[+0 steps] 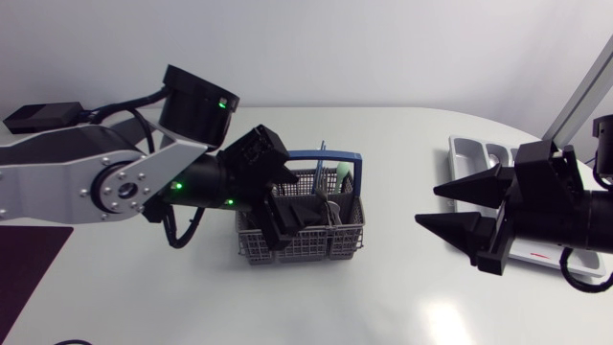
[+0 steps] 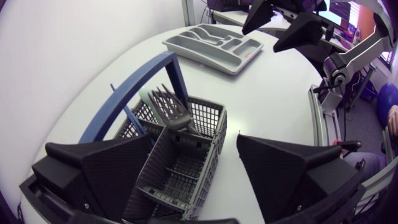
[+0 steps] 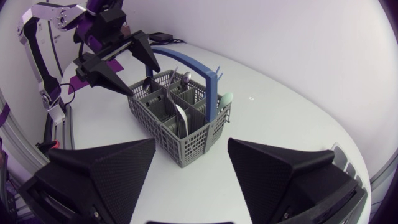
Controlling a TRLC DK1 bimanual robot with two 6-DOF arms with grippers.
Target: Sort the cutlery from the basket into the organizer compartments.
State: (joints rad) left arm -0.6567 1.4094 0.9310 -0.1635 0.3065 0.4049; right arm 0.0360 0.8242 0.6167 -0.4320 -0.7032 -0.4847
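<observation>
Grey basket (image 1: 316, 244) sits under wide left jaws; right jaws wide by organizer (image 1: 471, 153).

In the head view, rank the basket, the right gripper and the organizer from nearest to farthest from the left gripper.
1. Basket, right under the left gripper.
2. Right gripper, across the table to the right.
3. Organizer, at the table's right edge, partly behind the right gripper.
</observation>
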